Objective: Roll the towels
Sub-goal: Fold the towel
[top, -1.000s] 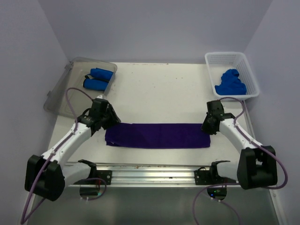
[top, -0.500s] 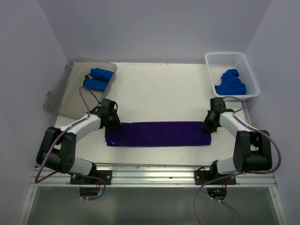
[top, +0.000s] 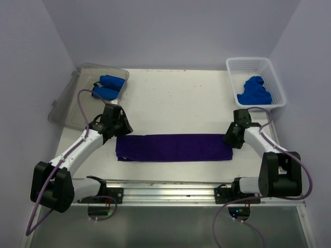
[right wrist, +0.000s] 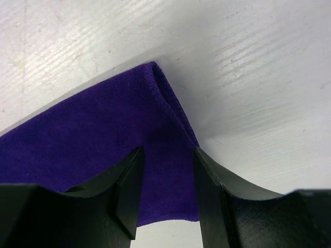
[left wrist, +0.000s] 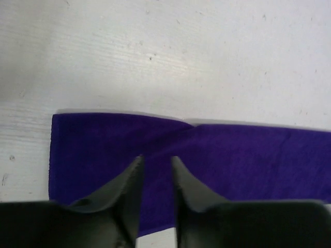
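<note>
From above, one purple towel (top: pixel 173 148) lies on the white table (top: pixel 176 98), folded into a long flat strip. Its long axis runs left to right, parallel to the near edge, and it sits in the near half of the table between the two arms. There are two containers. A clear bin (top: pixel 77 101) at the far left holds two rolled blue towels (top: pixel 106 93), lying side by side. A white basket (top: pixel 269 67) at the far right holds a crumpled heap of blue cloth (top: pixel 254 90); I cannot tell how many pieces it is. The left claw (top: pixel 118 129) is at the strip's left end and the right claw (top: pixel 231 138) at its right end. How wide either stands cannot be judged from this height.

In the left wrist view, the towel (left wrist: pixel 232 155) stretches off to the right, its short left edge squared off against bare table (left wrist: pixel 181 51). A shallow crease runs across it near the middle of the frame. The left claw (left wrist: pixel 156 159) sits over the cloth near that end, its two fingers (left wrist: pixel 132 181) parted by a narrow gap with flat purple fabric showing through.

In the right wrist view, the towel's (right wrist: pixel 77 139) end corner shows as a folded double layer with a stitched hem. The table (right wrist: pixel 258 103) is bare beyond it. The right claw (right wrist: pixel 168 151) is spread wider, its fingers (right wrist: pixel 212 175) straddling cloth just inside the end.
</note>
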`<action>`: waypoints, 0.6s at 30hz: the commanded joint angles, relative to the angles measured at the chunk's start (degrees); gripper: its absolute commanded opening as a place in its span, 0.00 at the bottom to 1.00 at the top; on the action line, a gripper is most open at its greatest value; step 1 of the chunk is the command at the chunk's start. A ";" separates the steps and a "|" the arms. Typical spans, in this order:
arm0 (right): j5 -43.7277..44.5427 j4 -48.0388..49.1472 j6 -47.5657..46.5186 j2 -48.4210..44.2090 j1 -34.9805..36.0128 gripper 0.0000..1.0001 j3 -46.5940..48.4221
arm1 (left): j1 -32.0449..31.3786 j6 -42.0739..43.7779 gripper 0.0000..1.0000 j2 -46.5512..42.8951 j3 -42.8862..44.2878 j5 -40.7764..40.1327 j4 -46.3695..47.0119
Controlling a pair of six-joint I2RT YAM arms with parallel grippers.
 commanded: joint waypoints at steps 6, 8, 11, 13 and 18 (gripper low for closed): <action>2.60 0.20 1.28 -1.58 -0.32 0.46 -1.49 | -2.74 -2.29 0.10 -5.88 -10.53 4.57 -3.16; 2.51 -0.07 1.55 -2.11 -0.32 0.46 -1.49 | -3.18 -3.09 0.07 -6.40 -13.16 4.58 -3.25; 2.86 -0.51 1.46 -2.46 -0.32 0.47 -1.14 | -3.36 -5.55 0.03 -7.98 -15.97 3.52 -3.95; 1.90 -0.60 1.29 -2.46 -0.32 0.47 -0.70 | -3.36 -7.48 0.03 -9.56 -17.39 2.91 -3.08; 1.36 -0.59 1.29 -2.55 -0.32 0.48 -0.52 | -3.45 -7.05 0.00 -7.20 -18.19 1.50 -2.18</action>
